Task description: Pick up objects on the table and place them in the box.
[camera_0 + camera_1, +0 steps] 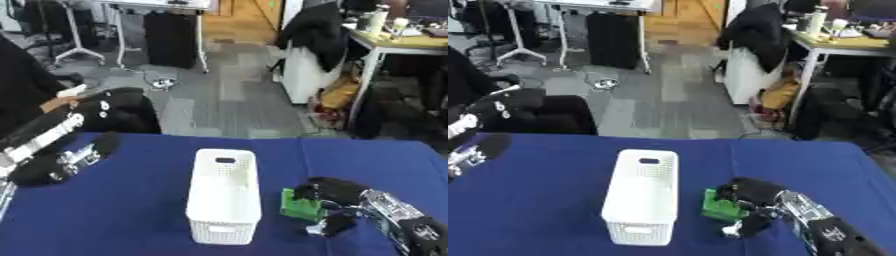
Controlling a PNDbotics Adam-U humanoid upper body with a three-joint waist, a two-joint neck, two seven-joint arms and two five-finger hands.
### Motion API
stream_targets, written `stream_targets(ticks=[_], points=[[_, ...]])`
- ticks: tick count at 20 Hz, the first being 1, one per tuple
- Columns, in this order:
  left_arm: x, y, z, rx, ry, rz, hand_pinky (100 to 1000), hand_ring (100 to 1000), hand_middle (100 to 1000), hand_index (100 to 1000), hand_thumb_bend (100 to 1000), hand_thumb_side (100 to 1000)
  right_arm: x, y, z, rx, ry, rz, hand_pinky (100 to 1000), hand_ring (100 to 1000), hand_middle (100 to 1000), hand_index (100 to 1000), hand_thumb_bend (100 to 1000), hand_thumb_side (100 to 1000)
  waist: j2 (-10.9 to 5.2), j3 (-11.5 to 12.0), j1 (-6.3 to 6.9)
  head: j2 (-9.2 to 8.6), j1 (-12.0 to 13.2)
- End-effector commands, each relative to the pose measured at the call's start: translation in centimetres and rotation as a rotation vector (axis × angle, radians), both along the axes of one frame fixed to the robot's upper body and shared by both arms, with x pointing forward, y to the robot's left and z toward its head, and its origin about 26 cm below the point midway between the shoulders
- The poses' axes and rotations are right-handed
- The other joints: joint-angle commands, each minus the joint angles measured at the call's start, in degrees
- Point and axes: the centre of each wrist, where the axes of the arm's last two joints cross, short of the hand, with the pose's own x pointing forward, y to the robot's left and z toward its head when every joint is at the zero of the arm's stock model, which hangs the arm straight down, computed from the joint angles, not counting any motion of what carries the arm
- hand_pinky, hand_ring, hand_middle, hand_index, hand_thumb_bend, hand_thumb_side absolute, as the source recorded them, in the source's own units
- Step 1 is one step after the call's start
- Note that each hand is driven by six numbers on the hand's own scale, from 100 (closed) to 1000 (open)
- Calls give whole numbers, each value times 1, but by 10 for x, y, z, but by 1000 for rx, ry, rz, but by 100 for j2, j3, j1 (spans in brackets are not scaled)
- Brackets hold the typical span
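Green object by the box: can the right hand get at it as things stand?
Probably yes. The right hand is already at the green object, fingers open over it, just right of the white box; nothing lies between.

- A table (131, 220) draped in a deep blue cloth is filling the lower half of the frame, its far edge running across the middle.
- A white perforated box (225, 195) is standing directly on the cloth at lower centre, its long side running away from the camera and a handle slot showing in each end.
- A small green object (299, 205) is sitting just to the right of the box, low over the cloth; whether it is resting on the cloth cannot be told.
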Motion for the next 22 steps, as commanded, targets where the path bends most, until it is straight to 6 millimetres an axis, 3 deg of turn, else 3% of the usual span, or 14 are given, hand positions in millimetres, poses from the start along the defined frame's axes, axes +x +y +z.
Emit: stream_targets(ticks=[1,7,17,22], points=[[-1,1,11,16,-31,-4,847,966,1000,992,132,1000,2,-8,10,4,-38,-15,996,827,889,919,503,1000,-47,-8,23,26,14],[-1,1,11,16,-30,-5,848,966,1000,992,132,1000,3,-7,10,41,-49,-45,981,820,879,920,491,1000,-48,-11,31,20,14],[-1,0,10,17,-29,-8,848,966,1000,992,132,1000,6,-9,-9,48,-3,-109,974,817,871,920,487,1000,-45,-2,45,11,11],[-1,1,10,16,-28,-7,849,966,1000,992,132,1000,9,-8,-4,74,-47,-128,962,813,863,918,489,1000,-50,-7,49,9,15]])
